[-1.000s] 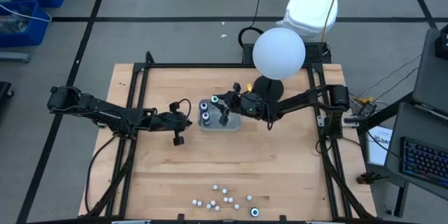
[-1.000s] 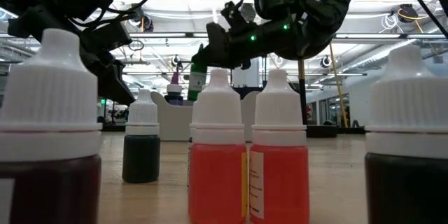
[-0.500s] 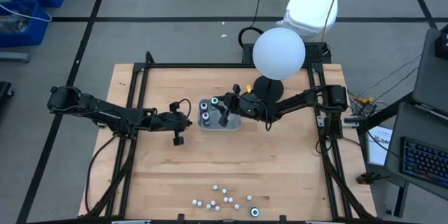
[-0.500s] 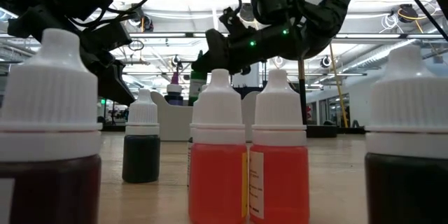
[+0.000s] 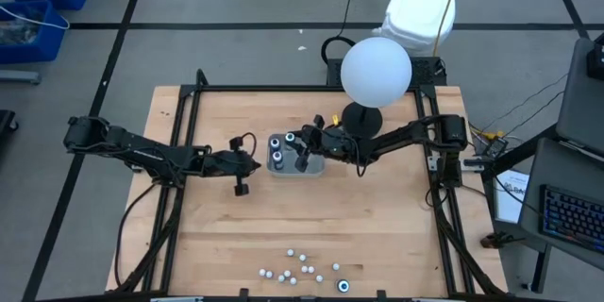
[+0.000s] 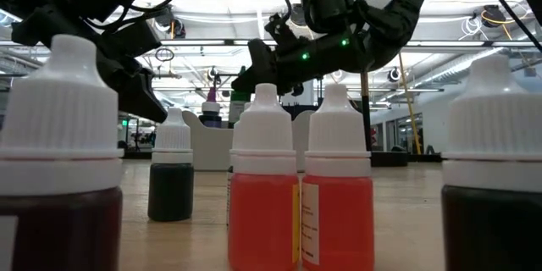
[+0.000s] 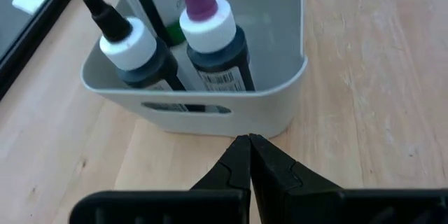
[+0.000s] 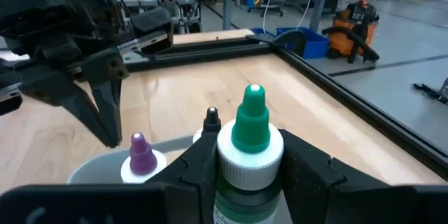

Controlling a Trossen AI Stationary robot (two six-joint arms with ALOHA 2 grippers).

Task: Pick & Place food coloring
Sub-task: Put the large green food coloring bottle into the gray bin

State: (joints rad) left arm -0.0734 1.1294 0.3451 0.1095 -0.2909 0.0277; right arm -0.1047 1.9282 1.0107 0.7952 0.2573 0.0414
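Our right gripper (image 8: pixel 248 164), clamped on a green-tipped white-collared bottle (image 8: pixel 250 136), could knock the purple-tipped bottle (image 8: pixel 142 157) inside the grey plastic tray (image 7: pixel 210 105); our left gripper (image 7: pixel 248 150) rests pinched together.

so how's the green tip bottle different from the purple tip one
The green tip bottle is clamped in the right hand above the grey tray; the purple tip bottle stands free inside the tray. Their nozzle colours differ, green against purple. Both have white collars and stand upright.
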